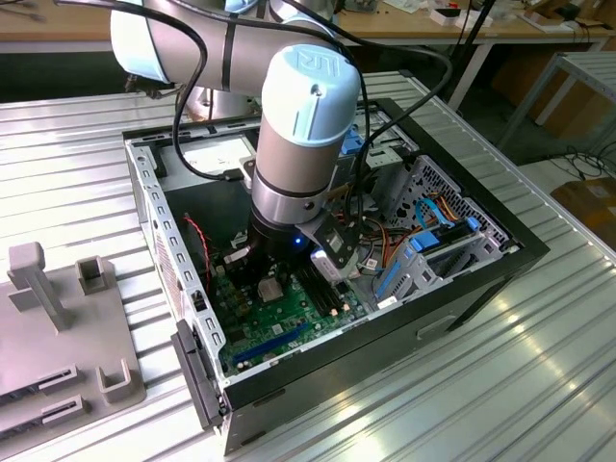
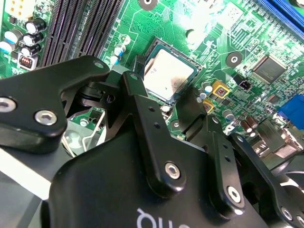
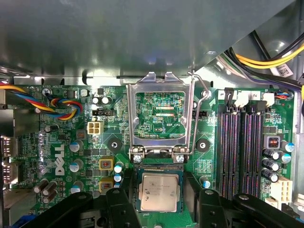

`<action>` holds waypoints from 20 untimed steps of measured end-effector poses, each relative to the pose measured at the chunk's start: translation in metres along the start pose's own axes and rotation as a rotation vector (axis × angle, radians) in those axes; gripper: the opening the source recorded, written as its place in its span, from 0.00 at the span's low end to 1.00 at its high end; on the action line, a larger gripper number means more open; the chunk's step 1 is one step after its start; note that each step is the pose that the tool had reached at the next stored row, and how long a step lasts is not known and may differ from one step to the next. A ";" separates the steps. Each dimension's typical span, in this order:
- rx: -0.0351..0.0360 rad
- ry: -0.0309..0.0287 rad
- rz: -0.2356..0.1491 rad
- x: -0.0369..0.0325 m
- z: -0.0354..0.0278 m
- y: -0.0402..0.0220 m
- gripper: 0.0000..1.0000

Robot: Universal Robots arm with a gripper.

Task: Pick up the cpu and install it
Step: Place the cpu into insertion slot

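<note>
– Exterior view first: where is the arm (image 1: pixel 298 125)?

– It comes in from 12 o'clock and reaches down into the open computer case (image 1: pixel 433 318), with its wrist over the green motherboard (image 1: pixel 279 337). A grey fixture (image 1: pixel 58 346) lies on the table (image 1: pixel 539 385) at 9 o'clock of the case.

– And the cpu (image 1: pixel 270 288)?

– Flat in its socket, silver top up, at 6 o'clock of the wrist.

– The gripper (image 3: pixel 160 199)?

– About half open and most likely gripping the cpu. In both wrist views its fingers (image 3: pixel 121 204) (image 2: pixel 135 71) stand on either side of the cpu (image 3: pixel 160 192) (image 2: pixel 168 76). The socket frame (image 3: pixel 159 85) is flipped open just beside it, between the cables and the memory slots (image 3: pixel 242 152).
</note>
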State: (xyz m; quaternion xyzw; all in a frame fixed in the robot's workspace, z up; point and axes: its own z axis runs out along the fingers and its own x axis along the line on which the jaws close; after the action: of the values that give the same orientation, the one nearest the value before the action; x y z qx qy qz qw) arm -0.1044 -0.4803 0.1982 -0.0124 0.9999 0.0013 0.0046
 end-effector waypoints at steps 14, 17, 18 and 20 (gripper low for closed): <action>-0.0003 -0.0002 0.001 0.0000 -0.0031 0.0001 0.54; 0.0004 0.0002 0.010 0.0002 -0.0045 0.0000 0.54; 0.0001 0.0000 0.011 0.0001 -0.0050 0.0001 0.54; -0.0002 -0.0001 0.011 0.0002 -0.0058 0.0001 0.54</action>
State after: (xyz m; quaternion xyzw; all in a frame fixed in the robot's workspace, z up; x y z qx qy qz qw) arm -0.1047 -0.4802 0.2039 -0.0067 1.0000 0.0014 0.0047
